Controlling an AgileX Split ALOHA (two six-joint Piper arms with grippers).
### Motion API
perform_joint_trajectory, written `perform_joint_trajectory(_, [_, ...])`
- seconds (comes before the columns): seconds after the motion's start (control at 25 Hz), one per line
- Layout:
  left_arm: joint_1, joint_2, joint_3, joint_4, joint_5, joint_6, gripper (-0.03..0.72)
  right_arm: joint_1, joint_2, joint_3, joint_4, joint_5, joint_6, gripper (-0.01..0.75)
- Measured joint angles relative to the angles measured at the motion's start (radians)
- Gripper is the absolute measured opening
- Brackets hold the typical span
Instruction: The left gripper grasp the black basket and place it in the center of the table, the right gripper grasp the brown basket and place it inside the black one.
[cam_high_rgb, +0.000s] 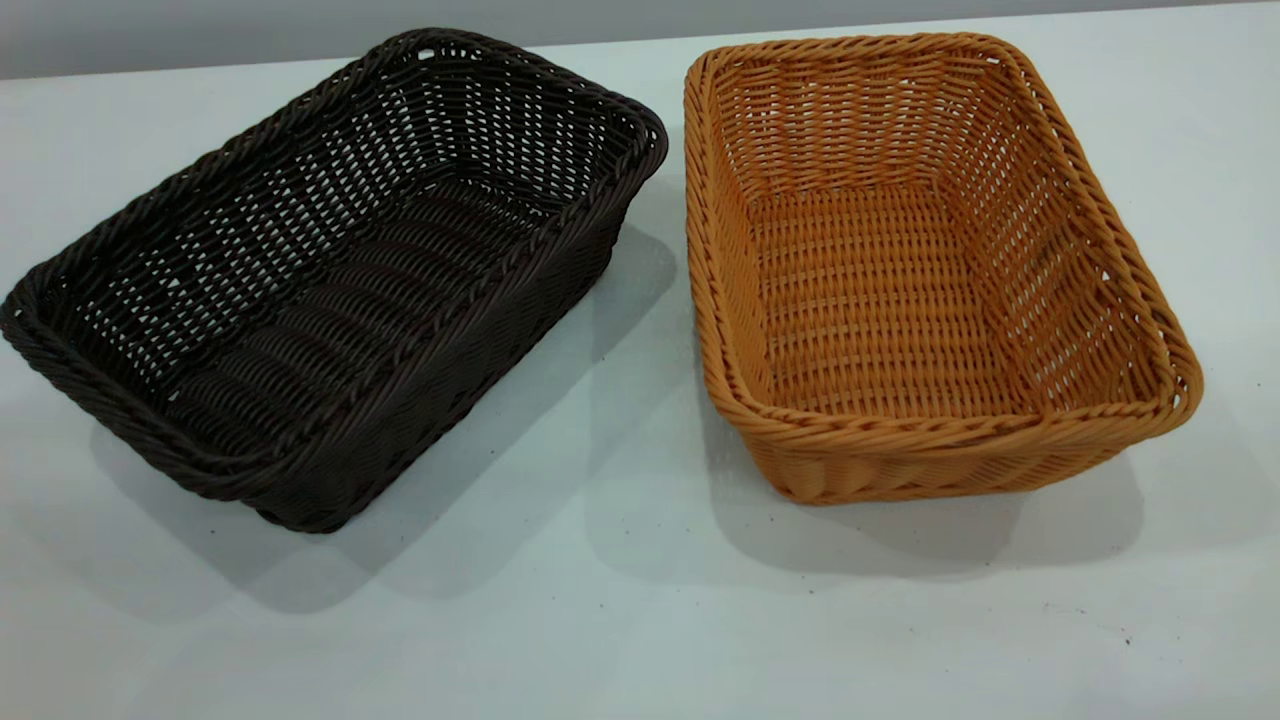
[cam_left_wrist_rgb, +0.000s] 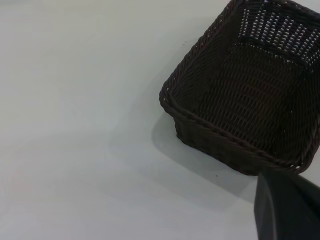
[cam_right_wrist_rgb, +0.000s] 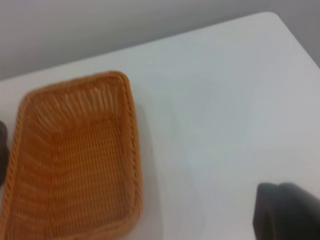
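We see the dark woven rectangular basket (cam_high_rgb: 330, 280) at frame left on the white bench (cam_high_rgb: 620, 600), the orange-brown woven basket (cam_high_rgb: 930, 270) beside it at right, apart. Neither claw's state can be told.

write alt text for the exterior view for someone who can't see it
Two empty woven baskets sit side by side, apart, on a white table: a black basket at the left, angled, and a brown basket at the right. No robot arm or hand appears in this view.
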Motion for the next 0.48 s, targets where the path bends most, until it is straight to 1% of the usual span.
perform_joint_trajectory(0.08, [0.000, 0.000, -0.008, -0.006, -0.009, 0.000, -0.001, 0.000, 0.000, 0.000, 0.002, -0.002, 0.000, 0.003])
perform_joint_trajectory(0.28, [0.000, 0.054, -0.059, -0.109, -0.092, 0.016, -0.001, 0.000, 0.019, -0.012, 0.035, -0.001, -0.003, 0.025])
perform_joint_trajectory(0.4, [0.000, 0.133, -0.097, -0.176, -0.109, 0.101, -0.001, 0.000, 0.077, -0.024, 0.114, 0.000, -0.047, 0.073])
perform_joint_trajectory(0.48, [0.000, 0.203, -0.128, -0.238, -0.130, 0.179, -0.001, 0.000, 0.120, -0.032, 0.171, -0.005, -0.103, 0.125])
